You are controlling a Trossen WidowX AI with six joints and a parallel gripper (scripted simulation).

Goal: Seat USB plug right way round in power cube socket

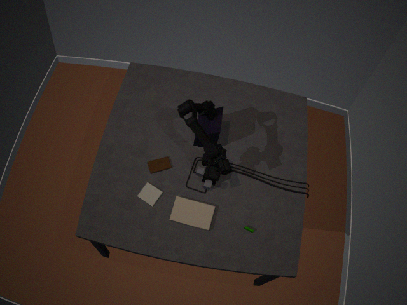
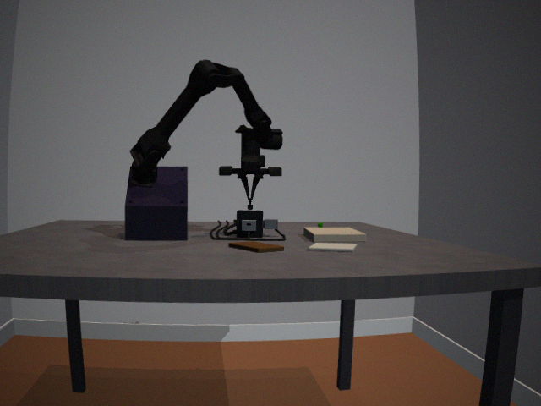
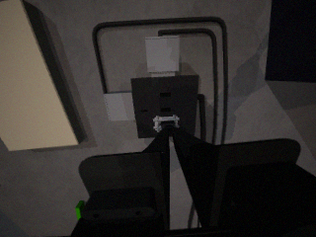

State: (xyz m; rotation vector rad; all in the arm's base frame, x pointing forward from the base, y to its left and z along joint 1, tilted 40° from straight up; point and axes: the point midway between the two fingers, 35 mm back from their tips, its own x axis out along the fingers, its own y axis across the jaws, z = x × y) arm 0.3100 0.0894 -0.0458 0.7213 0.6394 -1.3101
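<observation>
USB plug (image 2: pixel 249 206) (image 3: pixel 168 123), exterior view: directly below the gripper (image 2: pixel 249 201) (image 3: pixel 169 131) (image 1: pixel 211 174), at its fingertips, standing on top of the power cube (image 2: pixel 258 215) (image 3: pixel 148 99). Fingers nearly together, clamped on the plug. Plug sits proud of the cube top, so not fully seated. No lift-out visible; pull, turn, reseat, release and retreat look all to do.

Wrist view: plug at the fingertips, near one edge of the cube; pale edging visible around it, orientation too dim to tell. More slots lie ahead of the fingers. Two pale adapters (image 3: pixel 162 54) (image 3: pixel 118 107) (image 2: pixel 248 225) (image 2: pixel 270 224) (image 1: pixel 200 170) (image 1: pixel 207 183) are on the cube sides, one ahead, one left of the fingertips; a sideways swing could catch them.

Top view: plug hidden under the gripper, seating can't be checked. Cream box (image 1: pixel 192 213) (image 2: pixel 334 234) (image 3: pixel 35 79) is near the hand, below it in frame. Likely next: straight pull up, grip kept, then half turn.
</observation>
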